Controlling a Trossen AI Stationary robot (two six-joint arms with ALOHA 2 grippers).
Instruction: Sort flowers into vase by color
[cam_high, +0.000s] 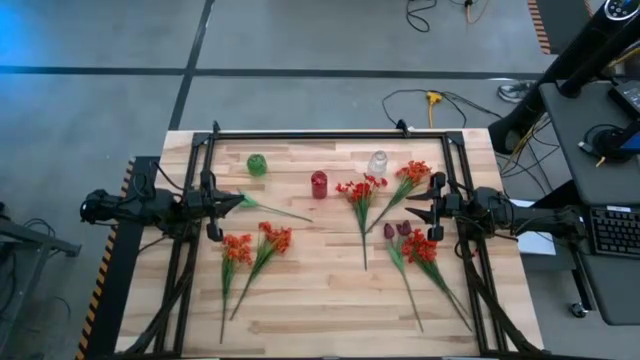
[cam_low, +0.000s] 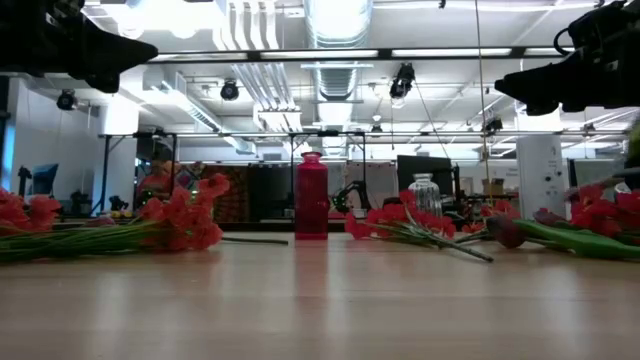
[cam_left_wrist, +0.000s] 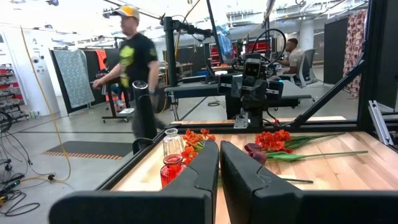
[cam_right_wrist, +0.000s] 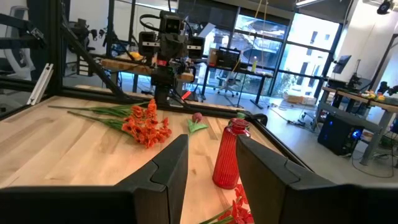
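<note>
At the left claw (cam_high: 238, 202), the two fingers are pressed together with nothing between them. A single stem (cam_high: 280, 210) with a small dark bud is seen lying on the desk (cam_high: 320, 290) just ahead of its tips. The tips do not touch the stem. From here the stalk could be shoved along the wood instead of gripped if the fingers are not parted first, since it is thin and lies flat.

Nearer the operator's edge from that claw, two orange-red sprays (cam_high: 256, 244) are laid close together. One could be dragged out with the other if leaves are tangled.

Across the desk, the right claw (cam_high: 412, 212) is held with its fingers apart and empty. Just beside it lie the maroon blooms (cam_high: 395, 230) and a red spray (cam_high: 420, 246), with stalks side by side, so two colours might be lifted in one pinch. Beyond it, toward the far edge, an orange spray (cam_high: 412, 172) and a red bunch (cam_high: 360, 190) are found.

Between the two claws stand the red vase (cam_high: 319, 184), the clear vase (cam_high: 378, 162) and the green vase (cam_high: 257, 165), all upright and empty. Their necks look narrow, so a swinging stalk could miss the mouth or knock a vase over. Red and orange-red are easily confused, so a wrong sort is judged the likeliest fault.
</note>
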